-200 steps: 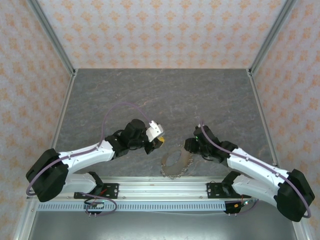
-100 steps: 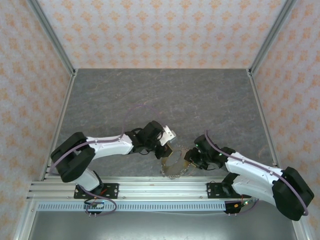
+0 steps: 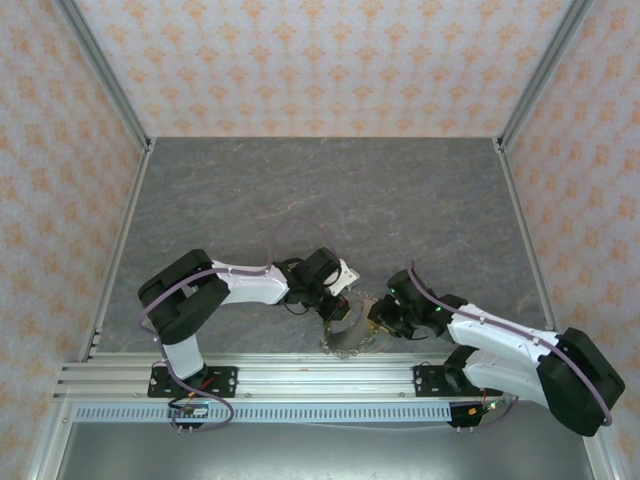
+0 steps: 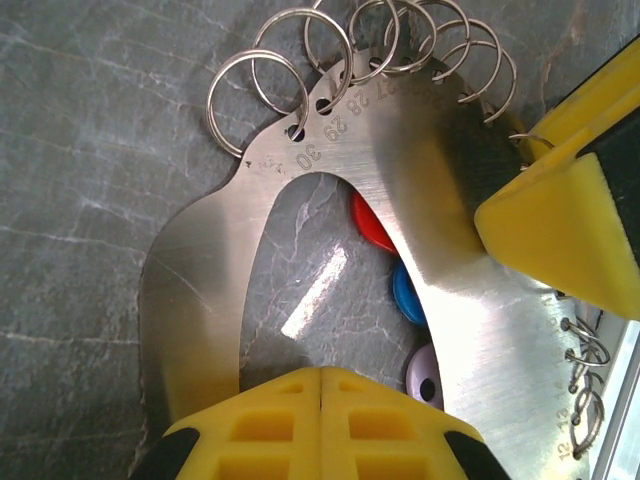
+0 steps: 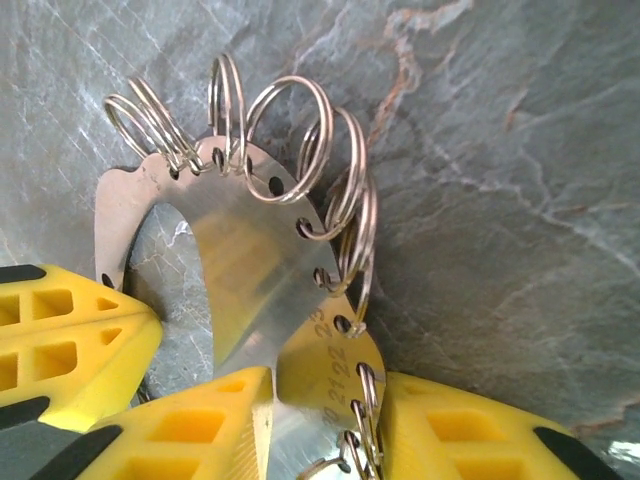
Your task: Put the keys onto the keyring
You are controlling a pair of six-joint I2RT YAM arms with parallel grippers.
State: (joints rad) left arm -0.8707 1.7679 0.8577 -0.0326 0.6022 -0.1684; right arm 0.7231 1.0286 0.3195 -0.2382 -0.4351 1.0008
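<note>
The keyring (image 3: 350,326) is a flat steel loop with numbered holes and several small split rings, lying near the table's front edge. In the left wrist view, red (image 4: 372,222), blue (image 4: 408,296) and pale lilac (image 4: 428,374) key heads peek out from under its plate (image 4: 200,260). My left gripper (image 4: 322,372) is shut, its tips over the loop's inner opening, with nothing seen between them. My right gripper (image 5: 325,420) straddles the plate's band (image 5: 250,240) and is part open. The left fingers (image 5: 70,340) sit just left of it.
Grey stone-patterned table (image 3: 320,190) stretches back to patterned walls. An aluminium rail (image 3: 320,381) runs along the near edge, right in front of the keyring. Both arms meet at the front centre, their grippers (image 3: 337,300) (image 3: 379,321) almost touching.
My left arm swung right and forward until its gripper reached the keyring. My right gripper slid a little nearer onto the ring's right side.
</note>
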